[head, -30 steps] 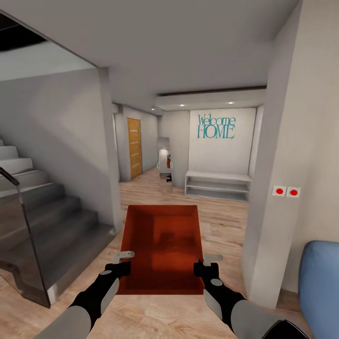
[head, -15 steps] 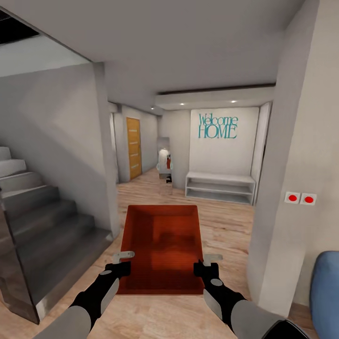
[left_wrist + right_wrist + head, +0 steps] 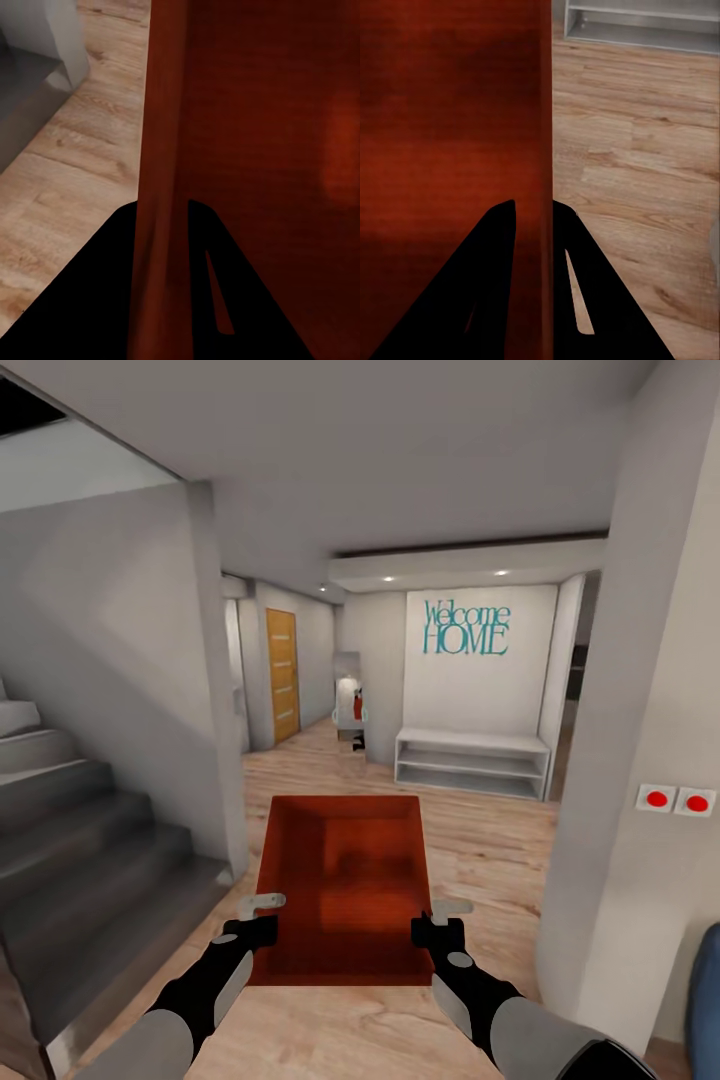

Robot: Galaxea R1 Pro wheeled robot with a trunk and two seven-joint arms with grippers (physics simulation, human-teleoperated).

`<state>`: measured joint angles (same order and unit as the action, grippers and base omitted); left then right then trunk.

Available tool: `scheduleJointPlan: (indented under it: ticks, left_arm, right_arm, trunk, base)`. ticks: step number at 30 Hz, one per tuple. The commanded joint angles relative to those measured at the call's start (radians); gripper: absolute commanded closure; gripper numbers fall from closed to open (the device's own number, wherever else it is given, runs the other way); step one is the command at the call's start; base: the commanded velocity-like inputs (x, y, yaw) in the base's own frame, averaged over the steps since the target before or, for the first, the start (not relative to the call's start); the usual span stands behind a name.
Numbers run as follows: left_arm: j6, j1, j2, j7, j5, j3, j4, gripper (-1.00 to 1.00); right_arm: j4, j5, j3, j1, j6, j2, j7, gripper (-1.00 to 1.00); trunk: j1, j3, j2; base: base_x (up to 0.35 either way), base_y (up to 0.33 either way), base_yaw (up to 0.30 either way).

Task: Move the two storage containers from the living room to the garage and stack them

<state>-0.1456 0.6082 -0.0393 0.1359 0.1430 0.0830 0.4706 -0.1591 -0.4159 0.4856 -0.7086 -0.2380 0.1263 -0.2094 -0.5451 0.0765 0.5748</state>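
An orange-red storage container (image 3: 342, 885) hangs in front of me above the light wood floor, held level by both arms. My left gripper (image 3: 255, 920) is shut on its left wall near the closer corner, and my right gripper (image 3: 440, 922) is shut on its right wall. In the left wrist view the thin red wall (image 3: 159, 225) runs between the two dark fingers. The right wrist view has the other wall (image 3: 546, 187) pinched the same way. The bin is empty inside.
A grey staircase (image 3: 80, 850) rises at the left. A white pillar (image 3: 620, 760) with two red buttons (image 3: 676, 800) stands close at the right. Ahead lie a hallway with a low white shelf (image 3: 472, 760), a wall reading "Welcome HOME", and a wooden door (image 3: 283, 674).
The whole view has advanced and shifted: the stairs slide off left, the pillar and red buttons move right, the blue seat nearly leaves. The container and both grippers keep their hold.
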Motion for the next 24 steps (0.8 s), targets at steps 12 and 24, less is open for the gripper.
scheduleJointPlan:
  ticks: [12,24]
  left_arm:
    - [-0.006,0.001,0.018,0.014,-0.004,-0.019,0.005,1.0]
    - [-0.006,0.001,0.018,0.014,-0.004,-0.019,0.005,1.0]
  right_arm:
    - [0.07,-0.014,-0.007,0.0,-0.004,-0.031,-0.001,1.0]
    - [0.07,-0.014,-0.007,0.0,-0.004,-0.031,-0.001,1.0]
  trunk:
    - [-0.001,0.0,0.0]
    - [-0.001,0.0,0.0]
  base:
    - [0.322,0.0,0.0]
    - [0.322,0.0,0.0]
